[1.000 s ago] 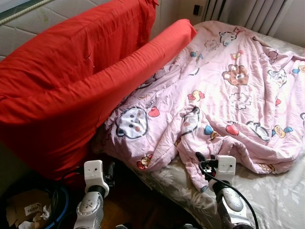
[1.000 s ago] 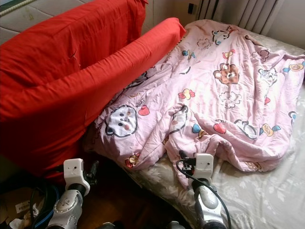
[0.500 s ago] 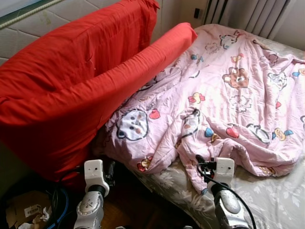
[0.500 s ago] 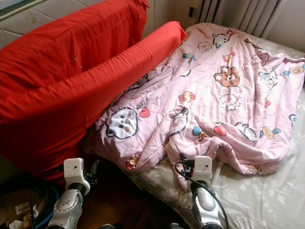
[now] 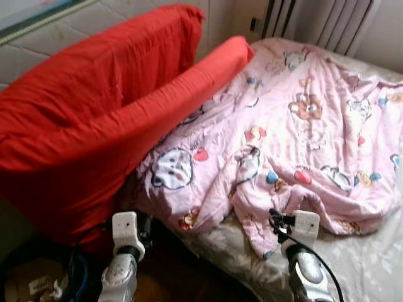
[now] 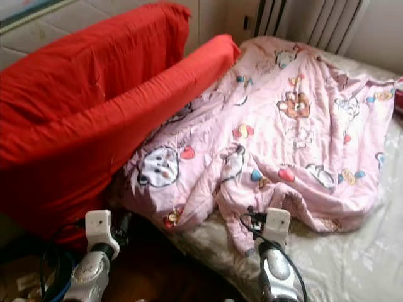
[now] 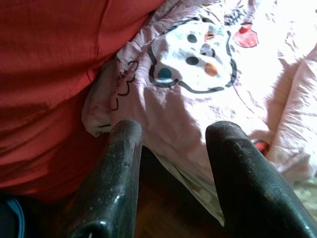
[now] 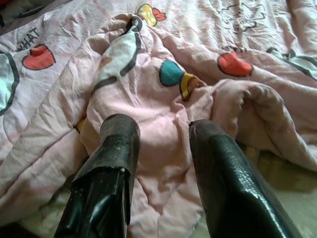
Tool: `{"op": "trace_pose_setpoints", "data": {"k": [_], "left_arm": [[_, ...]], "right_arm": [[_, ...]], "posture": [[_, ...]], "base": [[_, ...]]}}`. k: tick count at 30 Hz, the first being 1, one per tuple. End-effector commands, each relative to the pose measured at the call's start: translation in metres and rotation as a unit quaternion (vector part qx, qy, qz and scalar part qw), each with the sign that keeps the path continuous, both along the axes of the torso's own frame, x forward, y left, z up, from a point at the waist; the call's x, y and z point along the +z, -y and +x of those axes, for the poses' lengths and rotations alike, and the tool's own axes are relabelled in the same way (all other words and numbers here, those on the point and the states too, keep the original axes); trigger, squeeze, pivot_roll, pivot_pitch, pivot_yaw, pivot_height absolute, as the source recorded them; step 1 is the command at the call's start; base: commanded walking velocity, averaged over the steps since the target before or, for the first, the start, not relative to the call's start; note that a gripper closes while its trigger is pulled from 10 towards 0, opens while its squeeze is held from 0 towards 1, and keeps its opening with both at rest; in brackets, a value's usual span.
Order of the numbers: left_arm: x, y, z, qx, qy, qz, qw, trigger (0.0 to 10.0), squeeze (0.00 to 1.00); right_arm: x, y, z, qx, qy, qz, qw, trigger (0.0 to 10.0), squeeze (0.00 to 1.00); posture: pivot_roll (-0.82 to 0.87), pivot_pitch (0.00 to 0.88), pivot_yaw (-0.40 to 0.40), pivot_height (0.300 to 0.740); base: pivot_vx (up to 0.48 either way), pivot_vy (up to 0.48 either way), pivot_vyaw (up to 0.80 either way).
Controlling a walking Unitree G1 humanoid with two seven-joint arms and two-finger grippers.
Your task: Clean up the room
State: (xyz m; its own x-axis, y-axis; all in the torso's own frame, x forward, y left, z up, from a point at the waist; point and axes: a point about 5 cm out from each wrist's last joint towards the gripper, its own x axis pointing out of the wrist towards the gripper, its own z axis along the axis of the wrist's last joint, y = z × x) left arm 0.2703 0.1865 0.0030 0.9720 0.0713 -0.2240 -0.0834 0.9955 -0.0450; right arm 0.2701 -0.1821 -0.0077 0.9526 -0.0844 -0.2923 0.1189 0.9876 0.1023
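Note:
A pink cartoon-print quilt [image 5: 296, 132] lies crumpled across the bed, its near corner bunched into a fold [image 8: 163, 124]. A big folded red cushion leans along its left side, overlapping the quilt's edge. My right gripper [image 8: 161, 136] is open and hovers just short of the bunched fold, nothing between its fingers; its wrist [image 5: 302, 233] is at the bed's near edge. My left gripper [image 7: 173, 134] is open too, low beside the bed, pointing at the quilt's hanging corner with the cat face [image 7: 193, 54] under the red cushion.
The grey floral mattress sheet [image 5: 371, 264] shows at the near right. A dark wooden floor [image 5: 182, 277] runs between me and the bed. Blue cable and cardboard clutter [image 5: 56, 283] lie at the lower left. A radiator [image 5: 315, 22] stands behind the bed's head.
The camera has shifted and blurred slightly as I move; the scene sits a little lower and nearer. Both arms stay in much the same pose.

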Motion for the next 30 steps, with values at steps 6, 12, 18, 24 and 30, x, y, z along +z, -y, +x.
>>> {"op": "trace_pose_setpoints", "data": {"k": [6, 12, 18, 24, 30], "left_arm": [[-0.0059, -0.0044, -0.0056, 0.004, -0.019, 0.010, 1.000, 10.0, 0.00], [-0.0068, -0.0057, -0.0067, 0.006, -0.022, 0.012, 1.000, 10.0, 0.00], [-0.0062, -0.0062, -0.0063, 0.006, -0.021, 0.013, 1.000, 10.0, 0.00], [-0.0055, -0.0058, -0.0053, 0.005, -0.020, 0.013, 1.000, 10.0, 0.00], [-0.0053, -0.0057, -0.0056, 0.005, -0.019, 0.013, 1.000, 10.0, 0.00]], "right_arm": [[-0.0047, -0.0039, -0.0028, 0.005, -0.015, 0.001, 1.000, 10.0, 0.00], [-0.0042, -0.0059, -0.0018, 0.005, -0.016, -0.002, 1.000, 10.0, 0.00], [-0.0030, -0.0071, -0.0006, 0.003, -0.013, -0.003, 1.000, 10.0, 0.00], [-0.0027, -0.0046, 0.0000, -0.008, -0.015, -0.009, 1.000, 10.0, 0.00], [-0.0021, -0.0010, 0.0011, -0.017, -0.021, -0.018, 0.999, 10.0, 0.00]], "posture": [[0.01, 0.177, -0.010, 0.740], [0.01, 0.180, -0.010, 0.740], [0.01, 0.181, -0.009, 0.740], [0.01, 0.187, -0.008, 0.740], [0.01, 0.191, -0.008, 0.706]], "base": [[0.083, 0.000, 0.00], [0.000, 0.000, 0.00], [0.000, 0.000, 0.00], [0.000, 0.000, 0.00], [0.000, 0.000, 0.00]]}}
